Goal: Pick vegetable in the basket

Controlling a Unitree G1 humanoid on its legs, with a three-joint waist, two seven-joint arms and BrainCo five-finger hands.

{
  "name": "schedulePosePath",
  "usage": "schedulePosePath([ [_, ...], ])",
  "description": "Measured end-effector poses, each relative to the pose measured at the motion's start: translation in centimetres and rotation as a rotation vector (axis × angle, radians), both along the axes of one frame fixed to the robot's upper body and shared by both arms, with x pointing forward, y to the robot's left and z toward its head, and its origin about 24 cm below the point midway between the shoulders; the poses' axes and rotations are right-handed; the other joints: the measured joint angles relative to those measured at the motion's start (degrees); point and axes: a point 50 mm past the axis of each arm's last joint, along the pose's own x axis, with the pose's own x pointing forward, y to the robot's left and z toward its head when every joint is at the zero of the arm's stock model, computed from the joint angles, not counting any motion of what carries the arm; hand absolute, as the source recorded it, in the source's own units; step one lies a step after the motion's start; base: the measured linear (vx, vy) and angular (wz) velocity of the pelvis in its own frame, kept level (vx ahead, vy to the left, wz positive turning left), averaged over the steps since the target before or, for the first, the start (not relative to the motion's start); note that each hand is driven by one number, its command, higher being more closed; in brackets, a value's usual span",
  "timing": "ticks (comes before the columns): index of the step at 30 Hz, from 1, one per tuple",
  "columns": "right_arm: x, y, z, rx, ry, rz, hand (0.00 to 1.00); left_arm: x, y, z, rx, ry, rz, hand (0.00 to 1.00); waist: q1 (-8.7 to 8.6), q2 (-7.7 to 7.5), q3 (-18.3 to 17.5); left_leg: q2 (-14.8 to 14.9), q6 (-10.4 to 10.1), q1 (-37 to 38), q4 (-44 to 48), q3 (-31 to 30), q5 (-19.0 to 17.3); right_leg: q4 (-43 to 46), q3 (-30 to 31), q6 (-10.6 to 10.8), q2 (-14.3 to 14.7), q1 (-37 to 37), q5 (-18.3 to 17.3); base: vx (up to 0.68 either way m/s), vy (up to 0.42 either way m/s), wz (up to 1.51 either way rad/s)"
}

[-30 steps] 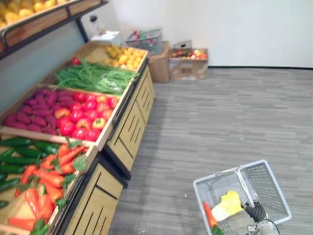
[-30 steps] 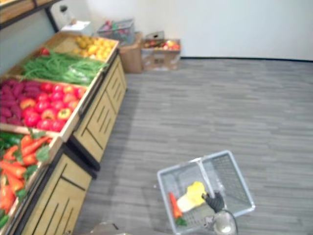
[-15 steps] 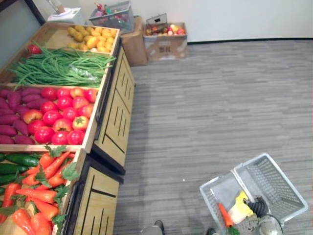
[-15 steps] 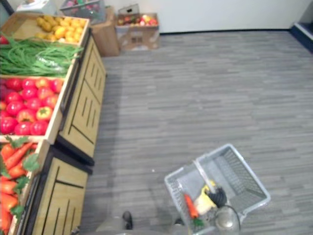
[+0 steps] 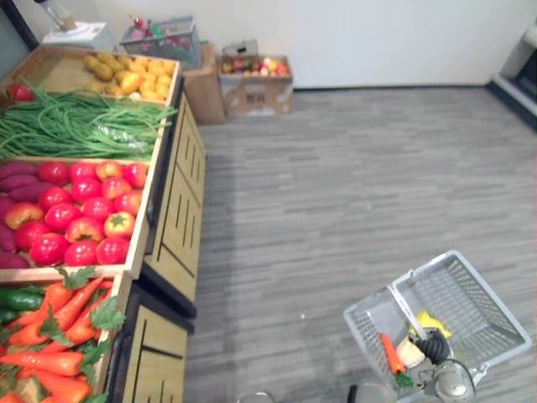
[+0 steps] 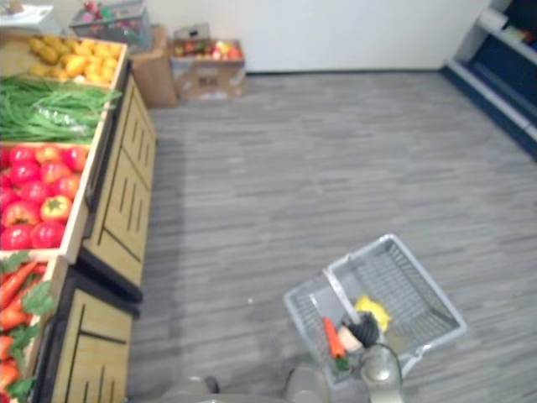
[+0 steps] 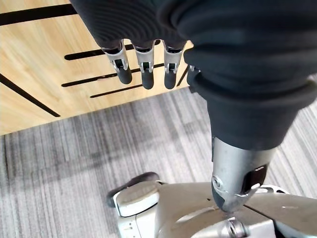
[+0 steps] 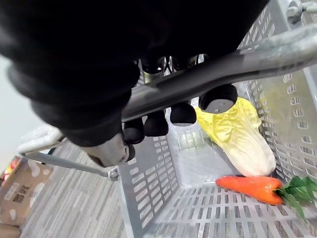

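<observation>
Carrots (image 5: pixel 71 306) cut off at the edge; cardboard box's (image 5: pixel 256 94) contents indistinct.

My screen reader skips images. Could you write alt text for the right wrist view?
The robot's right hand curls round the handle of a grey mesh basket. Inside lie an orange carrot with green leaves and a pale yellow cabbage, side by side.

camera: turned right | basket (image 5: pixel 474 306): swung round with right hand (image 5: pixel 434 346)

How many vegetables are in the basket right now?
2: a carrot lying on the floor of the basket and a yellow-white cabbage beside it. The right hand curled round the handle may hide more.
</observation>
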Motion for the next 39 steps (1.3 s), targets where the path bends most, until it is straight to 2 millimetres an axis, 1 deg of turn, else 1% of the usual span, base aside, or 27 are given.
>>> schedulePosePath([
  [1,-0.3,-0.1,0.0,-0.003,-0.001,-0.008,1.0,0.2,0.1,0.0,0.002,-0.007,0.0,0.0,-0.34,0.05,0.07,-0.2,0.53,0.49,0.0,-1.17,-0.02,1.86,0.22,-0.08,-0.33,-0.69,-0.4,0.13,0.056,0.56],
  [3,-0.3,-0.2,0.3,-0.008,-0.013,-0.014,1.0,0.3,0.1,0.0,0.001,-0.006,0.005,0.0,-1.14,0.07,0.07,-0.91,0.87,0.49,-0.02,-2.73,0.01,0.69,0.95,0.44,-0.28,-1.32,-7.84,0.17,0.022,0.56],
  [4,-0.2,-0.3,0.3,-0.008,-0.015,-0.013,1.0,0.3,0.1,0.1,0.003,-0.009,0.013,0.0,-1.04,0.12,0.1,-1.13,0.85,0.5,-0.13,-2.9,0.0,-4.46,0.98,0.19,0.14,-1.31,-10.03,0.15,-0.013,0.35],
  [5,-0.1,-0.2,0.3,-0.007,-0.017,-0.01,1.0,0.3,0.1,0.1,0.001,-0.009,0.018,0.0,-0.8,0.14,0.11,-1.2,0.82,0.55,-0.13,-2.95,-0.01,-7.95,1.02,0.19,0.39,-1.25,-10.26,0.13,-0.035,0.21],
  [7,0.5,-0.2,0.6,-0.008,-0.033,-0.004,1.0,0.3,0.3,0.1,0.007,-0.016,0.032,0.0,-0.77,0.57,0.37,-1.12,0.33,0.66,-0.13,-4.07,-0.21,-19.7,2.18,0.67,1.05,-0.45,-9.92,0.2,-0.136,0.27],
  [8,0.6,-0.4,0.7,-0.013,-0.038,-0.009,1.0,0.4,0.4,0.2,0.01,-0.018,0.032,0.0,-0.65,0.67,0.47,-0.92,-0.68,1.13,-0.11,-4.41,-0.68,-23.91,3.5,0.97,1.05,-0.41,-9.68,0.23,-0.209,0.27],
  [9,0.5,-0.5,0.8,-0.014,-0.04,-0.014,1.0,0.2,0.4,0.2,0.009,-0.015,0.034,0.0,-0.54,0.69,0.49,-0.67,-1.31,1.61,-0.08,-4.53,-1.05,-25.69,3.9,1.13,1.04,-0.33,-9.55,0.2,-0.258,0.18],
  [11,0.2,-0.6,0.7,-0.014,-0.034,-0.018,1.0,0.0,0.5,0.2,0.014,-0.01,0.042,0.0,0.02,0.43,0.42,-0.03,-3.66,3.2,-0.01,-5.57,-2.44,-28.66,4.7,1.58,0.75,0.46,-8.84,0.18,-0.314,0.25],
  [12,-0.4,-0.5,0.5,-0.011,-0.021,-0.022,1.0,0.0,0.8,0.2,0.022,-0.011,0.04,0.0,-0.24,-0.9,-0.3,0.14,-5.6,3.52,0.05,-6.84,-3.6,-28.93,4.6,2.27,0.34,1.15,-8.23,0.19,-0.457,0.49],
  [13,-0.5,-1.1,0.6,-0.028,-0.02,-0.029,1.0,0.6,0.2,0.1,0.009,-0.016,0.045,0.0,-0.37,0.77,-0.55,3.12,-7.47,3.88,0.32,-8.52,-4.6,-26.5,2.26,3.55,2.32,1.14,-8.0,0.2,-0.478,0.53],
  [14,-0.5,-1.5,0.9,-0.039,-0.025,-0.026,1.0,0.7,-0.4,-0.1,-0.008,-0.021,0.046,0.0,-0.63,1.92,-1.07,5.01,-8.3,3.39,-0.05,-9.27,-4.66,-26.25,0.96,2.92,3.72,1.06,-9.23,0.31,-0.516,0.4],
  [15,-0.1,-1.8,1.2,-0.053,-0.033,-0.023,1.0,1.0,-1.5,-0.3,-0.036,-0.031,0.052,0.0,-0.97,4.22,-1.87,7.49,-9.55,3.12,-0.26,-10.36,-3.72,-25.31,-0.62,1.37,6.25,0.38,-10.88,0.27,-0.386,0.2],
  [16,0.3,-2.0,1.3,-0.058,-0.039,-0.022,1.0,1.2,-2.0,-0.3,-0.04,-0.039,0.068,0.0,-0.99,5.63,-1.98,8.92,-9.88,2.44,0.66,-11.17,-1.9,-23.88,-1.59,-0.2,7.47,-0.04,-12.23,0.29,-0.436,0.14],
  [17,0.4,-2.0,1.4,-0.06,-0.039,-0.022,1.0,1.2,-1.9,-0.3,-0.038,-0.041,0.072,0.0,-1.14,5.6,-1.97,9.1,-9.8,1.38,2.29,-11.9,-0.91,-22.99,-2.03,-0.67,7.61,-0.18,-13.09,0.15,-0.294,0.23],
  [19,-0.1,-2.2,1.2,-0.063,-0.021,-0.028,1.0,1.4,-1.9,-0.3,-0.043,-0.056,0.109,0.0,-1.19,4.98,-1.51,9.08,-8.42,-3.74,14.02,-14.81,4.29,-21.24,-4.01,-2.45,7.39,2.18,-15.57,0.22,-0.383,0.41],
  [22,-1.1,-2.3,0.8,-0.062,0.008,-0.034,1.0,1.4,-2.1,-0.3,-0.042,-0.072,0.154,0.0,-0.71,4.39,-1.07,9.08,-6.31,-9.16,27.25,-15.07,12.19,-24.16,-5.65,-3.9,7.43,8.45,-16.85,0.2,-0.303,0.25],
  [24,-1.1,-2.4,0.8,-0.065,0.007,-0.04,1.0,1.5,-2.1,-0.3,-0.039,-0.08,0.156,0.0,-0.82,4.29,-0.98,8.36,-6.76,-11.42,29.4,-13.46,10.77,-26.44,-5.95,-4.19,7.41,10.82,-17.06,0.15,-0.167,0.17],
  [26,-1.5,-2.9,0.8,-0.064,0.009,-0.077,1.0,1.6,-2.4,-0.3,-0.045,-0.084,0.161,0.0,-0.77,3.89,-0.73,5.66,-6.93,-13.14,25.68,-10.14,6.63,-29.04,-6.25,-4.15,6.78,13.62,-16.99,0.18,-0.12,0.15],
  [27,-1.6,-3.0,0.7,-0.064,0.012,-0.084,1.0,1.5,-2.5,-0.3,-0.048,-0.082,0.163,0.0,-0.76,3.87,-0.73,4.91,-7.31,-13.21,23.27,-9.71,6.14,-29.52,-6.54,-4.09,6.54,14.03,-16.97,0.13,-0.029,0.03],
  [29,-1.6,-3.1,0.5,-0.061,0.023,-0.091,1.0,1.4,-2.7,-0.4,-0.053,-0.08,0.174,0.0,-0.83,3.87,-0.73,3.05,-7.61,-12.51,8.24,-8.27,6.37,-30.36,-6.64,-3.65,6.23,14.48,-16.73,0.14,0.019,-0.06],
  [30,-1.6,-3.0,0.5,-0.058,0.024,-0.092,1.0,1.4,-2.7,-0.4,-0.053,-0.081,0.182,0.0,-0.88,3.86,-0.72,2.83,-7.34,-12.38,4.75,-8.22,6.68,-30.58,-6.53,-3.4,6.24,14.48,-16.73,0.17,0.076,-0.11],
  [31,-1.7,-2.9,0.4,-0.056,0.026,-0.094,1.0,1.3,-2.7,-0.4,-0.055,-0.08,0.194,0.0,-0.92,3.86,-0.72,2.6,-7.38,-12.14,-0.68,-8.25,8.25,-30.76,-6.34,-2.66,6.24,14.51,-16.73,0.2,0.128,-0.11],
  [33,-1.8,-2.9,0.3,-0.056,0.034,-0.098,1.0,1.1,-2.9,-0.4,-0.059,-0.075,0.205,0.0,-0.91,4.0,-0.67,2.59,-7.34,-10.99,-6.51,-8.47,12.06,-31.16,-5.72,-1.21,6.29,15.03,-16.95,0.22,0.189,-0.21],
  [34,-2.0,-3.0,0.2,-0.06,0.038,-0.1,1.0,0.9,-3.0,-0.5,-0.063,-0.063,0.203,0.0,-0.86,4.55,-0.74,2.9,-7.23,-9.6,-8.19,-8.68,14.91,-31.49,-4.85,0.07,6.72,15.68,-17.3,0.18,0.221,-0.34],
  [35,-2.1,-2.8,0.0,-0.054,0.045,-0.106,1.0,0.9,-3.0,-0.5,-0.064,-0.06,0.203,0.0,-0.64,4.2,-0.54,2.67,-6.51,-9.11,-8.31,-8.36,15.77,-31.49,-4.02,0.72,6.47,15.9,-17.52,0.22,0.296,-0.4],
  [37,-1.9,-1.0,-0.7,-0.009,0.049,-0.094,1.0,1.4,-1.6,-0.2,-0.025,-0.066,0.17,0.0,-0.45,0.28,-0.4,-0.51,-4.98,-7.75,-8.37,-5.38,14.02,-33.51,-1.58,2.62,3.19,16.73,-16.69,0.19,0.3,-0.41],
  [39,-2.0,-0.4,-0.9,0.012,0.048,-0.099,1.0,1.7,-1.0,-0.1,-0.01,-0.068,0.141,0.0,-0.06,-1.51,-0.51,-2.62,-3.78,-7.53,-8.12,-3.66,12.48,-33.67,-0.38,3.49,1.26,16.41,-16.16,0.18,0.235,-0.35],
])
